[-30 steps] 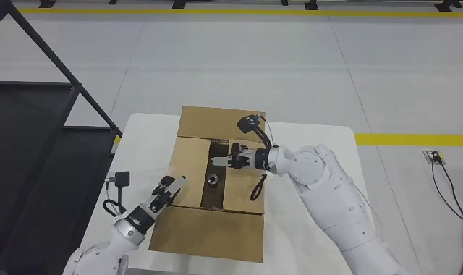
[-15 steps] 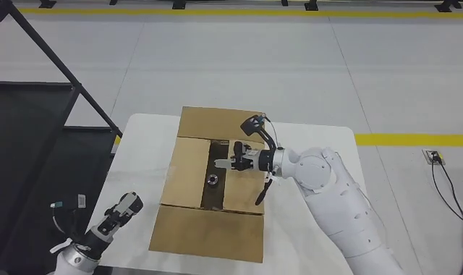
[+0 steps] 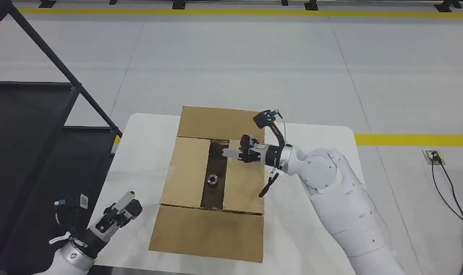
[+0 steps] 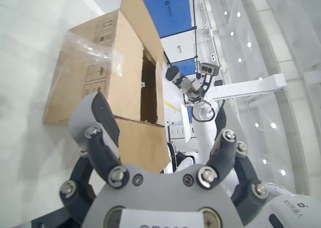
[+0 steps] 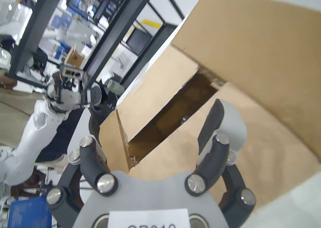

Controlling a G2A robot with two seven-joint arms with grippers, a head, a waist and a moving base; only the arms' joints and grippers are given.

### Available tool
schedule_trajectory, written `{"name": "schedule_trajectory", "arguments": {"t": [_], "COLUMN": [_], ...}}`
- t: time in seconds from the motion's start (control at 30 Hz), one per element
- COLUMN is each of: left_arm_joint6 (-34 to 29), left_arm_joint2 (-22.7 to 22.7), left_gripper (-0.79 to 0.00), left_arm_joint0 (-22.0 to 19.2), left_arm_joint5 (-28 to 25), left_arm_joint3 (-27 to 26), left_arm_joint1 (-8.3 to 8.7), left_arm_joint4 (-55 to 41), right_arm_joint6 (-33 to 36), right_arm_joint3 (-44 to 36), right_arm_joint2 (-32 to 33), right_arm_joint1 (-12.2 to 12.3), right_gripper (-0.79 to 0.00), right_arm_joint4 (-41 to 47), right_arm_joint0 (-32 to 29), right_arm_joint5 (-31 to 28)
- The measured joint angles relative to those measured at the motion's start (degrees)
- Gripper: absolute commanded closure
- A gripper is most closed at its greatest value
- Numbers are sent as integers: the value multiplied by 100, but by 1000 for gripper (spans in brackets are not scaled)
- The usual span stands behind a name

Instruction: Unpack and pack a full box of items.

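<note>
top view looks down on a white table (image 3: 145,152) with a brown cardboard box (image 3: 194,166) standing on its middle and reaching almost from the far edge to the near edge. the box's two outer flaps are folded out flat toward the far and near edges. its two inner flaps lie nearly level over the opening, leaving a narrow dark gap between them. through that gap a small round item (image 3: 213,179) can be seen lying inside the box.

judging by this, the task is near its end. the outer flaps are open, but the inner flaps are folded in, the one item that can be seen is inside the box, and only closing the outer flaps is left to do. what else the box holds is hidden.

the right gripper (image 3: 233,153) hovers just above the far end of the gap, beside the right inner flap. in the right wrist view its fingers are spread wide, with nothing between them and no clear contact with the cardboard.

the left gripper (image 3: 126,206) is near the table's near left corner, well apart from the box. in the left wrist view its fingers are also spread wide and hold nothing.
</note>
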Motion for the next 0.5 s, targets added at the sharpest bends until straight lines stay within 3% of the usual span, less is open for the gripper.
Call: {"name": "schedule_trajectory", "arguments": {"t": [0.1, 0.27, 0.5], "left_arm_joint6": [-565, -1431, -2104], "left_arm_joint2": [-61, 77, 328], "left_gripper": [-785, -785, -785], "left_arm_joint0": [-91, -351, -395], "left_arm_joint5": [20, -125, -524], "left_arm_joint3": [266, 717, 865], "left_arm_joint1": [52, 145, 222], "left_arm_joint4": [-151, 18, 142], "right_arm_joint6": [-446, -1354, -1307], "right_arm_joint3": [251, 801, 2326], "right_arm_joint2": [233, 312, 190], "right_arm_joint1": [33, 31, -60], "right_gripper": [-785, -785, -785], "right_arm_joint4": [200, -318, 172], "right_arm_joint0": [41, 274, 1011], "right_arm_joint5": [-38, 391, 18]}}
